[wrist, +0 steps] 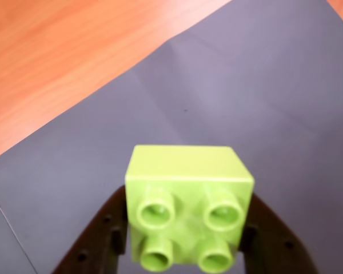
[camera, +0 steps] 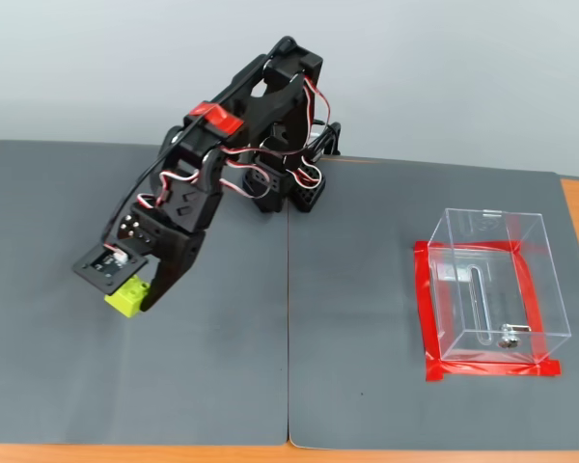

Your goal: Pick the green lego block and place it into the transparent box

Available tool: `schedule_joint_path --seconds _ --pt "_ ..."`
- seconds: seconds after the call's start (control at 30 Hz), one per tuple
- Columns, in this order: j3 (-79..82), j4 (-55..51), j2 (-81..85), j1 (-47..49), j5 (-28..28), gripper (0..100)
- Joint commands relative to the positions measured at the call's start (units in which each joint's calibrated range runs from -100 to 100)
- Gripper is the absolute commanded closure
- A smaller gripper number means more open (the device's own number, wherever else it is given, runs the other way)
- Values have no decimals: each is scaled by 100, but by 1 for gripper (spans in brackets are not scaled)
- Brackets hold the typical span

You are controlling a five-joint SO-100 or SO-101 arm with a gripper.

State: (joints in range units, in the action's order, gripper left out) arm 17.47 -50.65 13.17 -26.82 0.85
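Note:
The green lego block (wrist: 188, 202) is a lime-green brick with four studs that face the wrist camera. My gripper (wrist: 186, 228) is shut on it, one black finger on each side. In the fixed view the block (camera: 127, 296) sits in my gripper (camera: 135, 294) at the left of the grey mat, well above its surface. The transparent box (camera: 494, 289) stands far to the right on red tape, with a small metal piece (camera: 508, 338) inside.
Two grey mats (camera: 367, 386) cover the table, joined by a seam down the middle. Bare wood shows at the far edge in the wrist view (wrist: 57, 51). The arm's base (camera: 294, 188) stands at the back centre.

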Motion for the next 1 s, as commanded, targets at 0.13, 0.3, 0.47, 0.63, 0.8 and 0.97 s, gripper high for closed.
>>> schedule_joint_path --seconds 0.13,0.3,0.47,0.63,0.8,0.97 --pt "-259 -22 1214 642 -15 91" --pt "-259 -22 1689 1142 -20 91" --pt "-259 -22 1782 1791 -20 91" --pt "-358 -22 1790 2470 -20 91" --pt "-530 -22 1697 3402 -20 91" --pt "-485 -22 1680 4163 -20 91"
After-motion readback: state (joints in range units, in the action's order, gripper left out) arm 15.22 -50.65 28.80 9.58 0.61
